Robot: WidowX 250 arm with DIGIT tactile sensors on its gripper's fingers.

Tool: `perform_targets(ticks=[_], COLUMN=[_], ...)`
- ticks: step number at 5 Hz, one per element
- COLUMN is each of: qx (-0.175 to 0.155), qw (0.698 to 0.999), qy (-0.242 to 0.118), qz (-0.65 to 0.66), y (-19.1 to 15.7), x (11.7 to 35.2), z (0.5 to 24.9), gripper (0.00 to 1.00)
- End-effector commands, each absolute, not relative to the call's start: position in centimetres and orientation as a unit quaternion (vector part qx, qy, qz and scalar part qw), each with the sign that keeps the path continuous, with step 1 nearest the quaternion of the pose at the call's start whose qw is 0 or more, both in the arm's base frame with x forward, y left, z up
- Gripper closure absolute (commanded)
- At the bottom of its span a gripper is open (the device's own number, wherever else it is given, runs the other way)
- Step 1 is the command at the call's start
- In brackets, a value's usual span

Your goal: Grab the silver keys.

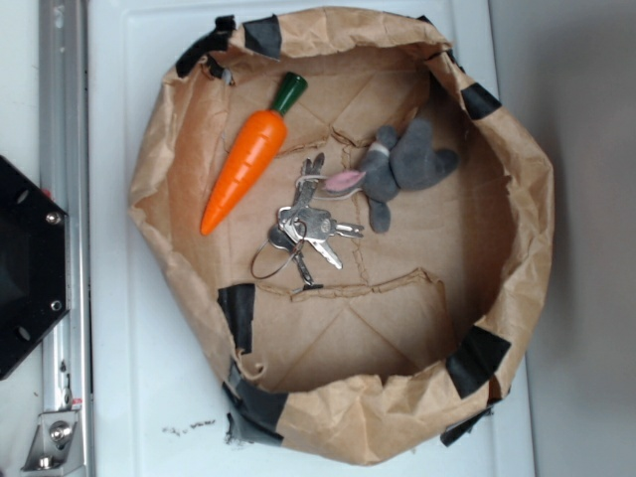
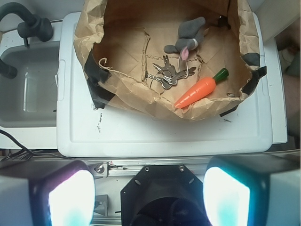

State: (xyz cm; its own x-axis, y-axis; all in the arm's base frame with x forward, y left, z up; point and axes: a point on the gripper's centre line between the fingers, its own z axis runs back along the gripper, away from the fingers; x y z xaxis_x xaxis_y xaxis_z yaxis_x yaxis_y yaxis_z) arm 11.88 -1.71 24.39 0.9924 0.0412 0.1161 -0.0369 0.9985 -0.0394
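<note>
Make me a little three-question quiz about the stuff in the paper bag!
1. True or false: the keys lie between the carrot and the bunny.
2. What colour is the carrot's tip that points toward the bag rim?
A. green
B. blue
C. red
3. Fill in: in the wrist view the gripper is far back from the bag, and its two finger pads stand wide ____.

Key: 1 true; 2 A; 3 apart.
</note>
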Motion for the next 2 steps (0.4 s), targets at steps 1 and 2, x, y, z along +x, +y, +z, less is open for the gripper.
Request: perform_targets(ticks=[1,2], qx=[-0.019,-0.003], qw=[0.998,0.995], qy=[-0.059,-0.064], qz=[0.02,0.082], y=[-1.7,-2.0], x=[11.9,15.4], z=[24.4,23.5], gripper=[0.0,0.0])
